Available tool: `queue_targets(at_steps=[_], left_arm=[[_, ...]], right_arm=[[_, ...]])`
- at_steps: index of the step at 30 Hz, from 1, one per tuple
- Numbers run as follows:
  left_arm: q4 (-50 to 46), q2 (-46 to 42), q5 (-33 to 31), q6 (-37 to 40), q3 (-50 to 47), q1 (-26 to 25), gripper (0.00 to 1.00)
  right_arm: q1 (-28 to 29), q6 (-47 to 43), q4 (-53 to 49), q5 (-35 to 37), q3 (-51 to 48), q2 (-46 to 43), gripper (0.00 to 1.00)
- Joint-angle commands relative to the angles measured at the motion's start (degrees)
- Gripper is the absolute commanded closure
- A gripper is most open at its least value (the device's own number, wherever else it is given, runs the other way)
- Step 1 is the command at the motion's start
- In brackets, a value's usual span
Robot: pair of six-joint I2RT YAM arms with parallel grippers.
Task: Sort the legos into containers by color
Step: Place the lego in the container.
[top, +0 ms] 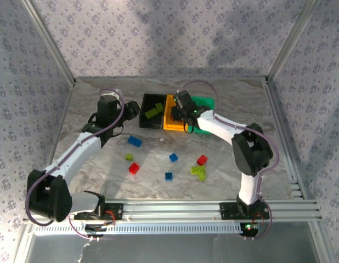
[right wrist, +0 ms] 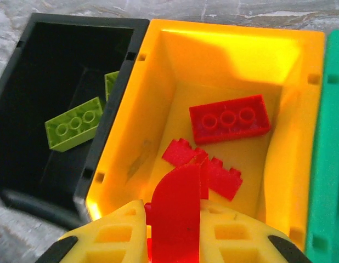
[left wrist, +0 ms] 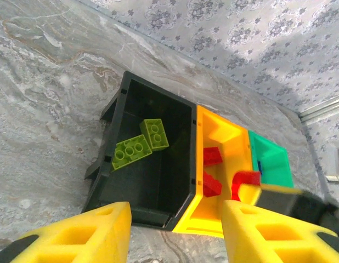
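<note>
Red plastic lego brick point(right wrist: 178, 192) is pinched between the closed yellow fingers point(right wrist: 109, 235) of my right gripper point(right wrist: 175, 233) just above the orange-yellow plastic bin point(right wrist: 131, 115), so I would let go low and centred; my left gripper point(left wrist: 178, 219) hangs empty, fingers point(left wrist: 92, 235) apart, near the black plastic bin point(left wrist: 153, 186).

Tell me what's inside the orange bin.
Red bricks lie on the floor of the orange bin. The right gripper, shut on a red piece, hangs over the near end and hides the floor there.

Marbled table point(top: 230, 101): three bins point(top: 144, 112), loose legos point(top: 134, 141).
</note>
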Motion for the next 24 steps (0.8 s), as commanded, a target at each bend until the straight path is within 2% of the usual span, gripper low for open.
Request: queue_targets(at_steps=[1, 12, 14, 18, 24], left_arm=[[-2.64, -2.87, -1.67, 1.91, 0.50, 0.54, 0.53], [-3.43, -3.47, -1.32, 2.16, 0.46, 1.12, 0.53], [-3.14, -4.01, -1.89, 2.04, 0.02, 1.17, 0.53], [-2.76, -3.81, -2.47, 2.09, -0.41, 1.20, 0.53], [-3.22, -2.57, -2.27, 2.28, 0.25, 1.30, 0.53]], right_arm=[[-0.74, -2.35, -4.09, -1.75, 6.29, 4.60, 0.78], [-2.57, -3.28, -4.52, -5.06, 9.10, 10.17, 0.75], [-2.42, -3.30, -4.18, -5.46, 8.63, 9.74, 0.72], [-1.92, -3.76, -3.55, -5.37, 8.05, 8.49, 0.58], [-1.29, -4.72, -3.03, -6.10, 5.69, 3.84, 0.56]])
